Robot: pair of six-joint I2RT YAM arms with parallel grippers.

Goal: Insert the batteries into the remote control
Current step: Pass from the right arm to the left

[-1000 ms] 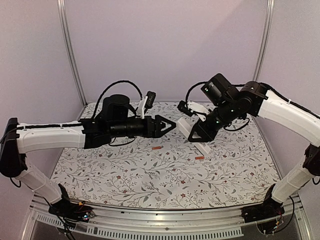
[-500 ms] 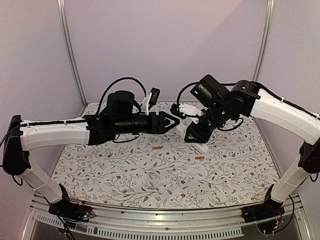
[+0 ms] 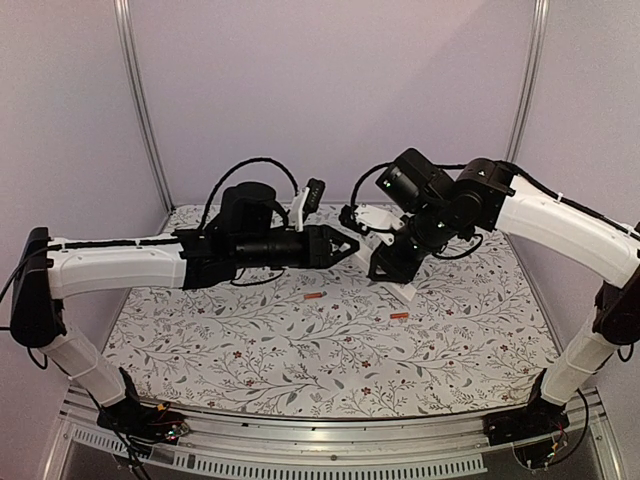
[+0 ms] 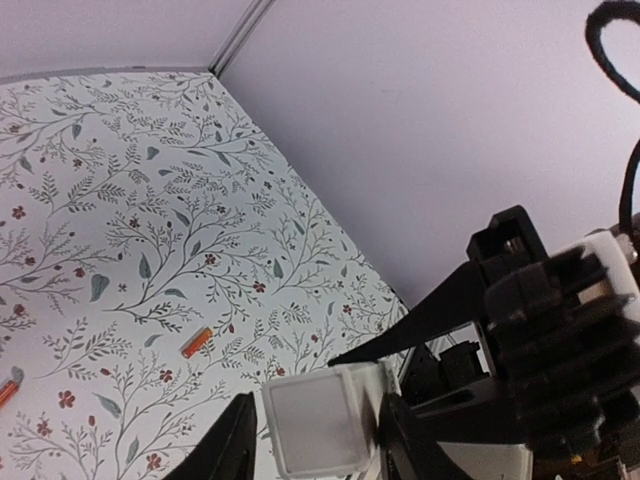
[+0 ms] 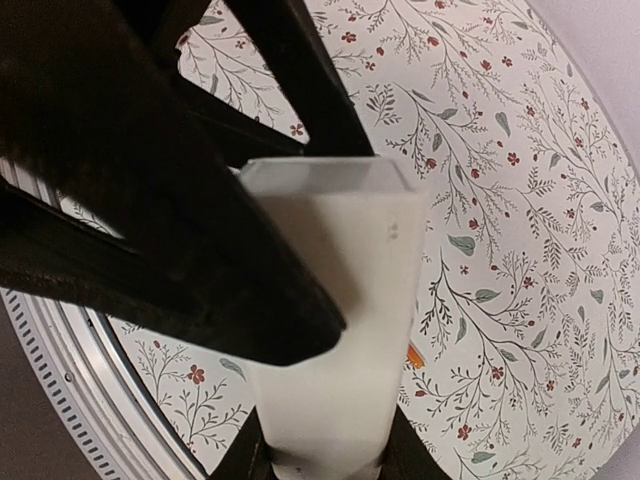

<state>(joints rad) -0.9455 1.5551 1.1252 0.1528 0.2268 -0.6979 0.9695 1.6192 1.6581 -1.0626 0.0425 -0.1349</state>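
Note:
My right gripper (image 3: 386,264) is shut on the remote control (image 3: 405,292), a slim white bar held tilted above the table; it runs up from the right gripper (image 5: 322,452) as the remote control (image 5: 350,260). My left gripper (image 3: 349,246) meets it from the left. In the left wrist view the left gripper (image 4: 315,405) straddles the remote control's square end (image 4: 318,432), one finger against it and a thin gap at the other. Two orange batteries (image 3: 312,297) (image 3: 399,316) lie on the cloth below. The left wrist view also shows both batteries (image 4: 197,342).
A floral tablecloth (image 3: 250,350) covers the table. Purple walls close in at the back and sides, with metal posts (image 3: 140,110) in the corners. Black cables loop above both wrists. A metal rail (image 3: 300,430) runs along the near edge.
Both grippers have edged closer together. The left jaws have narrowed around the remote's free end. The right gripper has kept its hold on the remote.

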